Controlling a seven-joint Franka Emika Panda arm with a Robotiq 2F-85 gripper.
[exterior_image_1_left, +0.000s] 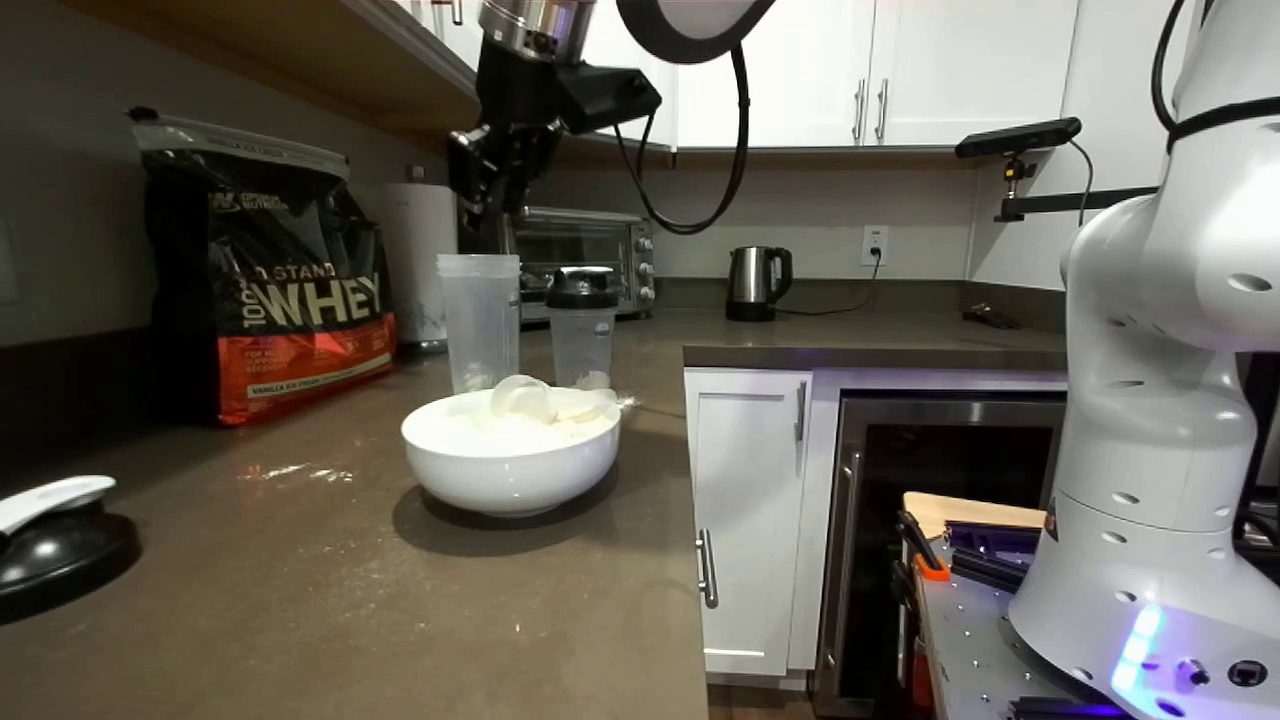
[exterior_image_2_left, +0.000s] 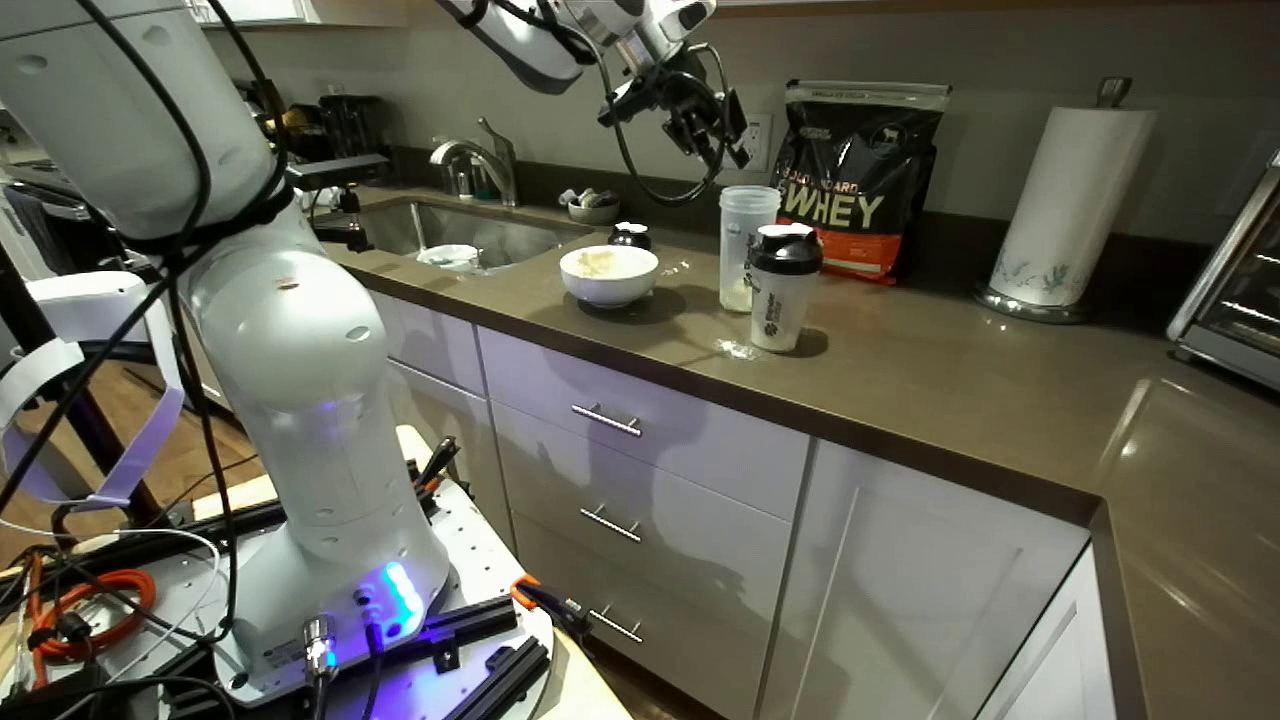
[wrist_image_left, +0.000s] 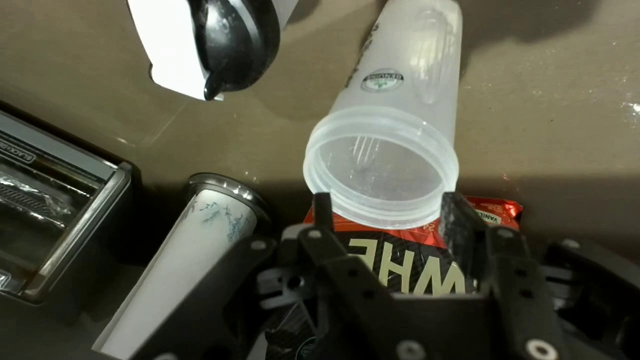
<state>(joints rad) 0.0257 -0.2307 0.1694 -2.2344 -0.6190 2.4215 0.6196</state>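
Claw (wrist_image_left: 387, 205) with fingers (wrist_image_left: 456, 225) parted and nothing held, above the uncapped bottle (exterior_image_1_left: 480, 320), whose rim (exterior_image_2_left: 750, 192) lies nearest to it; a gap shows between claw and rim in an exterior view. The bottle stands upright on the worktop (exterior_image_2_left: 1000, 400), between the capped shaker (exterior_image_2_left: 780, 300) and the whey bag (exterior_image_2_left: 850, 190). Judged by how things lie, the work appears partway along: pale powder (exterior_image_2_left: 597, 262) fills much of the white bowl (exterior_image_1_left: 512, 475), where a scoop-like cup (exterior_image_1_left: 523, 397) rests, some powder seems to sit at the bottom of the bottle, and traces lie on the worktop. What remains undone, as shown: no lid on the bottle, and no thing in the fingers. Edges and room: in the wrist view a strip of worktop separates bottle from shaker, a rather narrow passage, while the bag confines the wall side. Shaker and bowl both stand near the front edge (exterior_image_2_left: 700, 386). A broader stretch of worktop extends past the shaker toward the paper towel roll (exterior_image_2_left: 1070, 200) and the toaster oven (exterior_image_2_left: 1245, 310); upper cabinets (exterior_image_1_left: 260, 50) overhang the wall side and probably limit height there.
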